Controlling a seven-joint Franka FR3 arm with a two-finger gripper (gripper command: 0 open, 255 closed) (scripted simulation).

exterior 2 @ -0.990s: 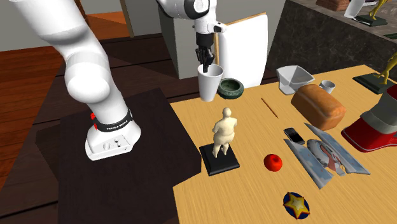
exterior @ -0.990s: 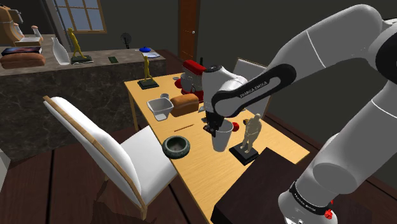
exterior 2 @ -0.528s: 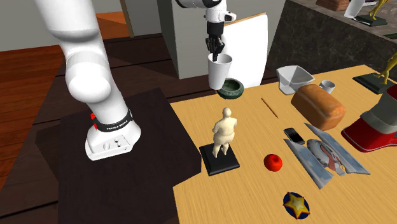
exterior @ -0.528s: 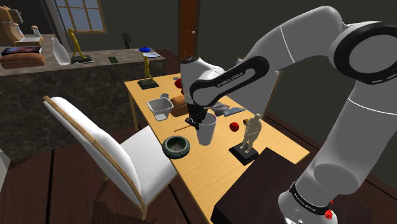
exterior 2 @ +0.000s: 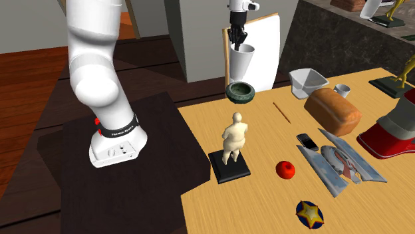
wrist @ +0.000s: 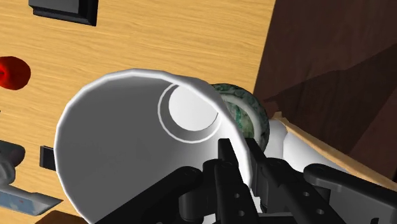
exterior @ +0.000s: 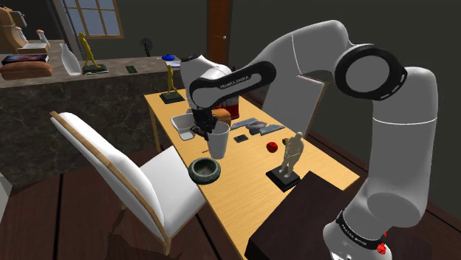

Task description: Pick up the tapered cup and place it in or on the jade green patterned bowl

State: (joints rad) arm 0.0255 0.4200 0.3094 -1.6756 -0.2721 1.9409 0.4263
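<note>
Light wooden worktop (exterior: pixel 244 188), white arm (exterior: pixel 310 52) reaching across it, white tapered cup (exterior: pixel 218 140) held clear of the worktop, its rim wall pinched between the black jaws, just above the green patterned bowl (exterior: pixel 204 170)

white tapered cup (exterior: pixel 218 142) (upright, mouth up) hangs aloft just above the dark green patterned bowl (exterior: pixel 205 170).
</note>
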